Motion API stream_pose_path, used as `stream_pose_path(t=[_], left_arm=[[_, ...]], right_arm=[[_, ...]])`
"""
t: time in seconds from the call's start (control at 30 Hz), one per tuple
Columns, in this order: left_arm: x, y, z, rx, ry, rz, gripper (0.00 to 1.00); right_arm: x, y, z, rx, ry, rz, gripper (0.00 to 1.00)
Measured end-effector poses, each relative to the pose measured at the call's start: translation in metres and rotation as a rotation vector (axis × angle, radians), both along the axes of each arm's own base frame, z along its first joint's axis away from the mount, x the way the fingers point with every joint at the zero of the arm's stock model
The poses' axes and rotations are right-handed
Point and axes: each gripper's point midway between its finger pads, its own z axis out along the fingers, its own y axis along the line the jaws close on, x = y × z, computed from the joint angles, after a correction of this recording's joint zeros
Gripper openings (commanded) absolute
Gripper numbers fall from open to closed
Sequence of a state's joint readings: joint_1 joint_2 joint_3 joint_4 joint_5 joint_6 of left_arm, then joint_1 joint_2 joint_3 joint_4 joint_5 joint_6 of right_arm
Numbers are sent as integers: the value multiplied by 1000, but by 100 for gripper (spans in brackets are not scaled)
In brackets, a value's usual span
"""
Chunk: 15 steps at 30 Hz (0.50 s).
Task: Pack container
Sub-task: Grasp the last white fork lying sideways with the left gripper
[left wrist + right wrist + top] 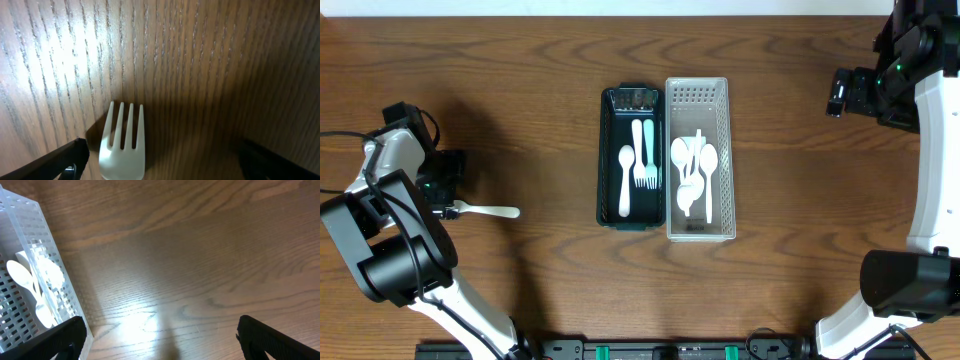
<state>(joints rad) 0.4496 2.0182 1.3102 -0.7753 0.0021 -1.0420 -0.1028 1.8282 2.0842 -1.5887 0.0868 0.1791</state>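
Wood-grain surface [550,90] carries a dark container [604,160] at its middle, holding a white spoon [626,180] and a pale fork [648,150]; a clear basket [725,150] of loose spoons [682,152] sits just right of the container; a stray fork [485,211] lies well left of the container; the left tool [165,162] hangs spread over its tines; the right tool [160,340] is spread over bare wood, far right of the container.
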Motion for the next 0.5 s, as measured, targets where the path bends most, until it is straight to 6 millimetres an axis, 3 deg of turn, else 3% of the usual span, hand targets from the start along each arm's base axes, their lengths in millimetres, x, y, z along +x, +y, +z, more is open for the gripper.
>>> stream_pose_path(t=[0.5], left_arm=[[-3, -7, -1, -33, 1, -4, 56]], right_arm=[[0, 0, 0, 0, 0, 0, 99]])
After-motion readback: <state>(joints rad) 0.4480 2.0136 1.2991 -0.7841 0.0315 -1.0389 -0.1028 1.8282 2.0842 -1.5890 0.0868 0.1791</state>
